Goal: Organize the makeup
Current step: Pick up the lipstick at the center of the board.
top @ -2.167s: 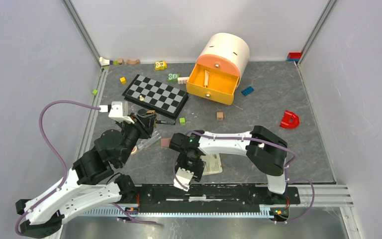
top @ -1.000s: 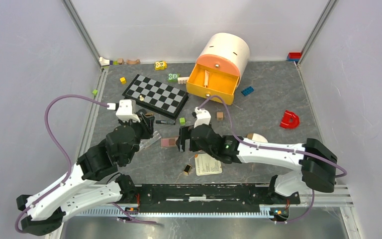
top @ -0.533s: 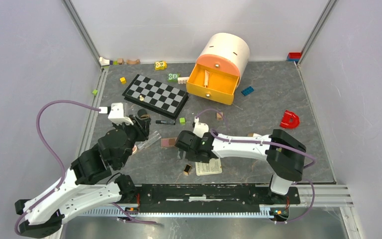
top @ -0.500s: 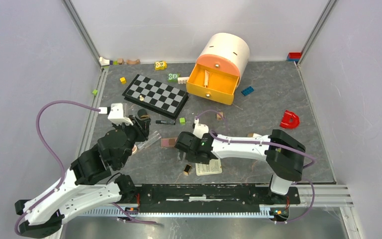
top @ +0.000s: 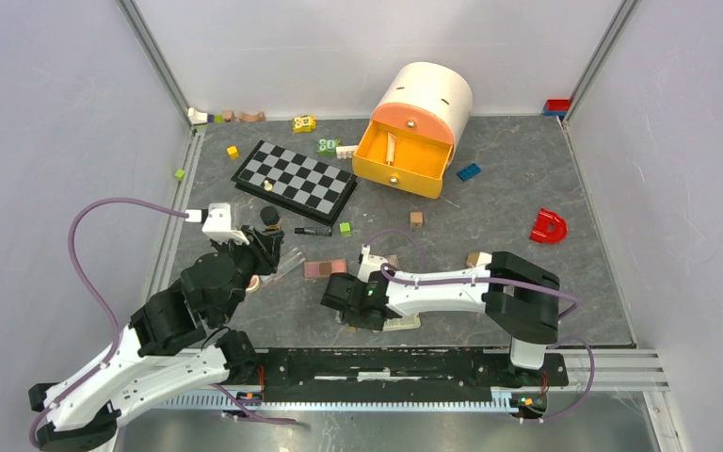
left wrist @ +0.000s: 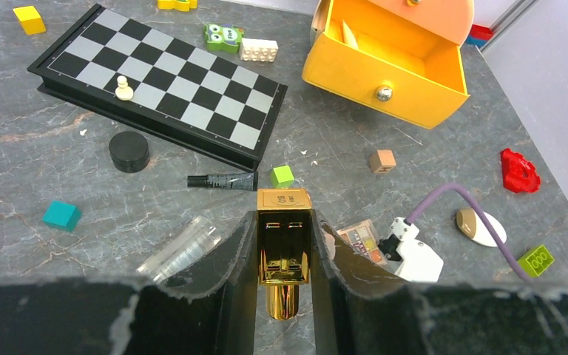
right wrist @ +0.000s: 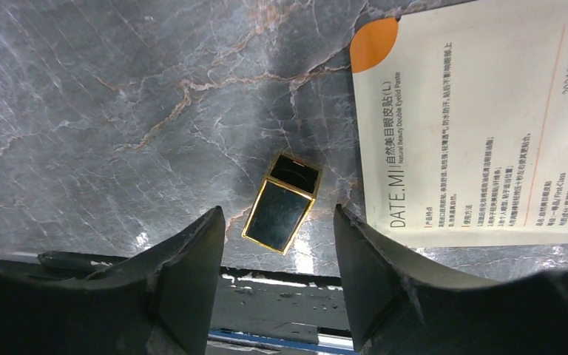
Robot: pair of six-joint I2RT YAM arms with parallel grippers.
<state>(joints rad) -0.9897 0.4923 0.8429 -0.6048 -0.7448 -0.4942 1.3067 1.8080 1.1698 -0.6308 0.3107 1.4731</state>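
right gripper poised over a lipstick cap, left gripper holding the gold tube

my right gripper (right wrist: 275,216) hangs low over the counter (right wrist: 81,111) with its jaws apart, one on each side of a small black cap (right wrist: 281,205) edged in gold. neither jaw touches it. the cap lies flat, just left of the white printed card (right wrist: 481,126), with its open end nearest the card's orange spot. my left gripper (left wrist: 284,222), raised well to the left of the card and farther back, is clamped on the sides of a gold lipstick tube (left wrist: 284,251).

i judge this step to be picking up the cap, probably to rejoin it with the tube. next, the jaws need to close squarely on the cap's long sides. it lies at a slant to them and close to the card, so it could twist or slip.
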